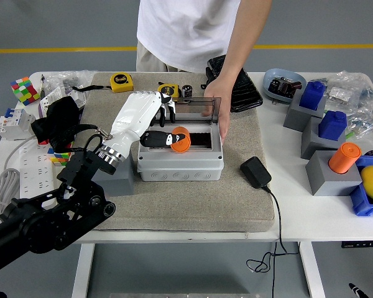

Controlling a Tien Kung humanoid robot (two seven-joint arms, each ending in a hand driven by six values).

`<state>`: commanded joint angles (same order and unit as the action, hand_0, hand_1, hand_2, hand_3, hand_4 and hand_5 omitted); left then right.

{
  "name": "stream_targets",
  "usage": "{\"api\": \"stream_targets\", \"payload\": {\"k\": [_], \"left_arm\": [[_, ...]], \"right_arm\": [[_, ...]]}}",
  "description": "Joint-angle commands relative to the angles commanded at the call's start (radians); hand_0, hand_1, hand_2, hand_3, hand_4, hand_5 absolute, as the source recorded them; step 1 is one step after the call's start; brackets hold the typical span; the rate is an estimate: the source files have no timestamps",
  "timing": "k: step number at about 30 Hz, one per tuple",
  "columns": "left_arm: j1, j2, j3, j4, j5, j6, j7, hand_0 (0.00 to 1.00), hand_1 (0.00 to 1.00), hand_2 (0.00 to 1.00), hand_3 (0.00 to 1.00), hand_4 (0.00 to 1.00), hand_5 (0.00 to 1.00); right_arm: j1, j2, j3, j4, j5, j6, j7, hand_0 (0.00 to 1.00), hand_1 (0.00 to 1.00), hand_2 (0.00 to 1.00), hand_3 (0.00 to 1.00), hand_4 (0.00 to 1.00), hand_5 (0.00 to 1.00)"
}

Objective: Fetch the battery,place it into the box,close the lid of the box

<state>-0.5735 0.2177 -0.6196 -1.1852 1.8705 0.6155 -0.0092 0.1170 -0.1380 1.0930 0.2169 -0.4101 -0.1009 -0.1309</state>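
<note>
The left robot hand reaches in from the left over the grey box on the worktop. Its fingers are close to the orange battery, at the left part of the box opening — whether it touches the box floor cannot be told. The smoked lid stands upright at the far edge. A person's hand grips the box's far right corner.

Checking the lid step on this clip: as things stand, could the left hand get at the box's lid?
Probably yes. The left hand is at the box, beside the upright lid, but it is close to the orange battery, and a person's hand holds the lid's right end.
</note>
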Motion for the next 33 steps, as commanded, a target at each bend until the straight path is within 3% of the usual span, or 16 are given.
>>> {"api": "stream_targets", "payload": {"k": [8, 33], "left_arm": [[-0.023, -0.021, 0.020, 0.070, 0.022, 0.030, -0.022, 0.089, 0.106, 0.202, 0.266, 0.998, 0.068], [-0.132, -0.078, 0.052, 0.220, -0.005, 0.030, -0.106, 0.082, 0.099, 0.194, 0.256, 0.998, 0.058]], "right_arm": [[0.000, 0.001, -0.006, 0.001, 0.002, 0.000, 0.000, 0.657, 0.665, 0.671, 0.552, 0.955, 0.447], [0.002, 0.005, -0.025, 0.011, 0.008, -0.005, 0.004, 0.657, 0.663, 0.671, 0.551, 0.955, 0.447]]}}
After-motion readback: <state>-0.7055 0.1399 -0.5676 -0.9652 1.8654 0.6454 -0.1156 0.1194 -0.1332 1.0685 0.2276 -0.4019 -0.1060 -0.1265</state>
